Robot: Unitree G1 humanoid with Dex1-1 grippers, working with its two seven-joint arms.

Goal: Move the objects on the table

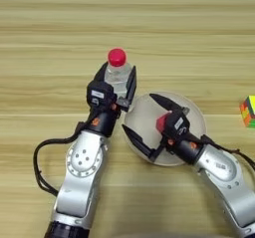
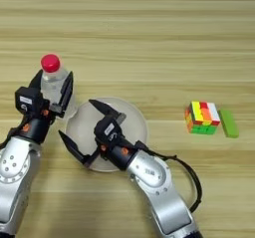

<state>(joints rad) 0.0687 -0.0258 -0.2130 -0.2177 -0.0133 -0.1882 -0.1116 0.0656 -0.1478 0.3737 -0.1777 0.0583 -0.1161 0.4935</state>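
Bottle (image 1: 118, 72) between left tool (image 1: 117, 85) fingers, seemingly gripped; right tool (image 1: 142, 124) agape over plate (image 1: 196, 113).

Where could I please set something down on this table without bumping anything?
The far table beyond the bottle is bare, and so is the strip between the cream plate and the puzzle cube. It is crowded around the plate: the left tool flanks the bottle, and the right tool spreads over it.
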